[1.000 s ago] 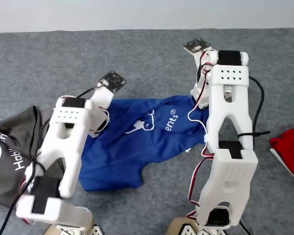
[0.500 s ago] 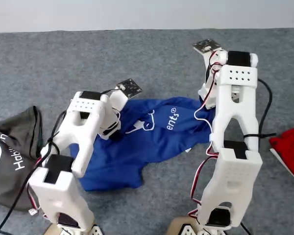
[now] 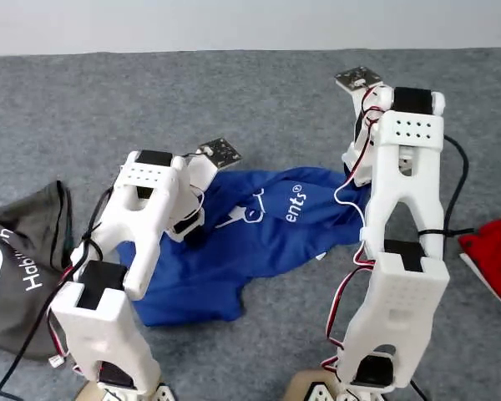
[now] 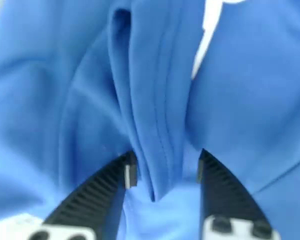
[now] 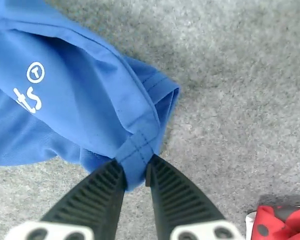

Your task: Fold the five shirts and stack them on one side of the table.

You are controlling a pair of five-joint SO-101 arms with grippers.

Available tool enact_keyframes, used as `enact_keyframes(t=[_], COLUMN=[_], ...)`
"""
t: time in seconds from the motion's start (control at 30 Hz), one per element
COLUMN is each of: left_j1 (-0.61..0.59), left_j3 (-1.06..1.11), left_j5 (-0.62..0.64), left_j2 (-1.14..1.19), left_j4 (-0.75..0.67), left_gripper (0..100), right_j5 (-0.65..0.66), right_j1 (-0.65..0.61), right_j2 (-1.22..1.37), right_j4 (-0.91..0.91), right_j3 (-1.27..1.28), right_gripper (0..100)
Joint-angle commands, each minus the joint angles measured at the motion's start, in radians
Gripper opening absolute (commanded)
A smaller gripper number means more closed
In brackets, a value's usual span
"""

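While pinching blue shirt (image 3: 259, 242) hem in right end effector (image 5: 136, 167), straddles a fold with left end effector (image 4: 165, 167) spread; flattening step, next likely: close left, pull flat.

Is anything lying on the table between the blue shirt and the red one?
No. In the right wrist view the grey table between the blue shirt and the red shirt is bare.
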Motion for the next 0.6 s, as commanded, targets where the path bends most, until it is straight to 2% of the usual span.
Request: enact_keyframes(t=[0.0,0.3,0.57], left_j1=[-0.008,-0.032,-0.012], left_j3=[-0.035,-0.035,-0.028], left_j5=[-0.008,-0.006,0.0], left_j2=[-0.006,-0.005,-0.005], left_j4=[0.064,0.084,0.017], left_gripper=[20,20,19], right_j5=[0.005,0.003,0.002], right_j1=[0.013,0.01,0.007], right_j2=[-0.076,-0.077,-0.077], right_j4=[0.044,0.045,0.045], right_j3=[-0.008,-0.008,-0.008], right_gripper=[1.1,1.1,1.1])
